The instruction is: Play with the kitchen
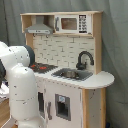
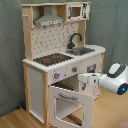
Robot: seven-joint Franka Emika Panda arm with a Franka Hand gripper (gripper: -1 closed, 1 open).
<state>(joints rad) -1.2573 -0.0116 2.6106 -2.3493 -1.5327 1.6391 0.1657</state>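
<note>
In the second exterior view, the tall toy kitchen of pale wood and white panels (image 2: 50, 60) stands at the left, in front of a grey curtain (image 2: 10, 50). Its black hob with red rings (image 2: 51, 59) is left of the grey sink (image 2: 80, 50) and the curved black tap (image 2: 75, 39). The white oven door with a window (image 2: 70, 102) hangs open. The white robot arm (image 2: 107, 80) reaches in from the right, and its gripper (image 2: 82, 82) is right by the open oven. I cannot tell if its fingers are open or closed.

Grey curtain (image 1: 115, 45) backdrop; wooden floor (image 2: 15, 120) below.
</note>
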